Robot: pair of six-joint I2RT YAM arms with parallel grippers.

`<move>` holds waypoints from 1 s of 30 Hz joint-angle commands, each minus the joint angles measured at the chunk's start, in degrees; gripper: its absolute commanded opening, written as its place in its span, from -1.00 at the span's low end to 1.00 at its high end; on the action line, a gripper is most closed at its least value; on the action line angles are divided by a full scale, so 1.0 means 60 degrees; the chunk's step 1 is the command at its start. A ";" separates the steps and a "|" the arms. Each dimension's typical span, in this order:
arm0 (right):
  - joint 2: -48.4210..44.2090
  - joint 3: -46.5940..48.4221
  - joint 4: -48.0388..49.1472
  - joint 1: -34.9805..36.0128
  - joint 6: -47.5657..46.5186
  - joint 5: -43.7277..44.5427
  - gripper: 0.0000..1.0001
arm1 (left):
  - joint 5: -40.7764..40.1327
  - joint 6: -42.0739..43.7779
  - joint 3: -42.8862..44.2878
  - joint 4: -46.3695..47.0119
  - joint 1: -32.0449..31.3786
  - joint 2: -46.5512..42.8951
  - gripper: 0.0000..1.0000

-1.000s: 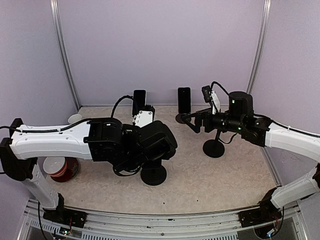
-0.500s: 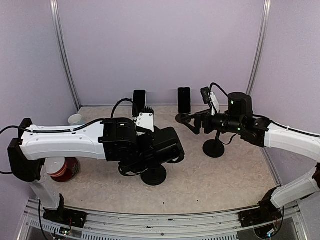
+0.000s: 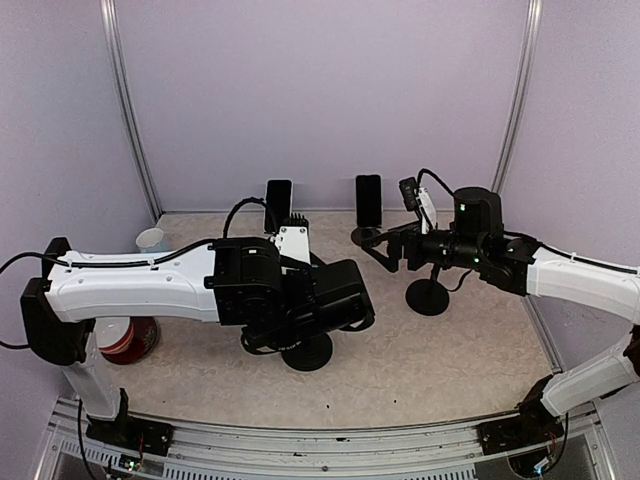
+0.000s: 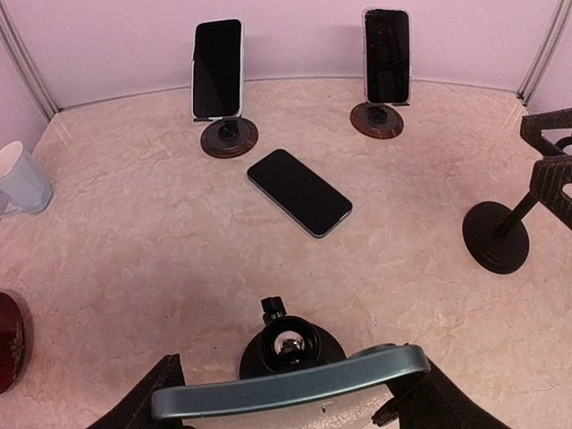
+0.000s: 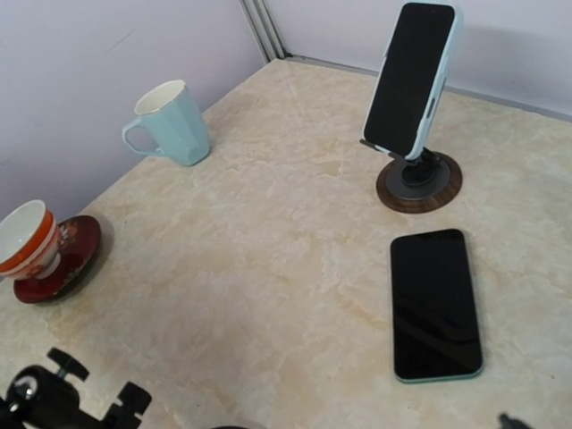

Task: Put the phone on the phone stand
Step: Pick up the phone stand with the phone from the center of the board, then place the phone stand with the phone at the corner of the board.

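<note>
The phone (image 4: 268, 394) spans crosswise between the fingers of the left gripper (image 4: 290, 395), pinched or merely flanked I cannot tell, with the phone stand (image 4: 288, 345) right beneath them, while the right gripper (image 3: 380, 246) gapes wide, farther off.

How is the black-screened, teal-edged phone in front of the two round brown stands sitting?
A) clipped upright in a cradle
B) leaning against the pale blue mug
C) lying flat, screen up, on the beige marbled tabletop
C: the black-screened phone lies flat, screen up, on the beige tabletop, touching neither brown stand.
</note>
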 commanded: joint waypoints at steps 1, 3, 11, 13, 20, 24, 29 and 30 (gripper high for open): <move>0.0128 -0.0130 0.0326 -0.0037 -0.0008 -0.0147 1.00 | -0.0582 0.0139 0.0314 -0.0249 -0.0043 -0.0119 0.14; 0.0151 -0.0142 0.0325 -0.0031 -0.0003 -0.0176 1.00 | -0.0704 0.0250 0.0315 -0.0248 -0.0029 -0.0225 0.13; 0.0180 -0.0120 0.0336 -0.0031 -0.0011 -0.0346 1.00 | -0.0861 0.2003 -0.0154 0.0886 0.0457 -0.1117 0.08; 0.0188 -0.0140 0.0369 -0.0031 0.0007 -0.0426 1.00 | -0.0775 0.2538 -0.0433 0.1410 0.0683 -0.1498 0.04; 0.0328 -0.0170 0.0472 -0.0023 0.0019 -0.0749 1.00 | -0.0060 0.4521 -0.1793 0.3820 0.1634 -0.3180 0.02; 0.0409 -0.0149 0.0514 -0.0012 -0.0009 -0.0924 1.00 | 0.0261 0.5249 -0.2220 0.4495 0.2262 -0.3744 0.02; 0.0561 -0.0181 0.0614 0.0007 -0.0126 -0.1183 1.00 | 0.0792 0.6533 -0.2455 0.5287 0.3025 -0.4097 0.06; 0.0598 -0.0193 0.0631 0.0020 -0.0185 -0.1263 1.00 | 0.0978 0.6704 -0.2508 0.5426 0.3281 -0.4174 0.06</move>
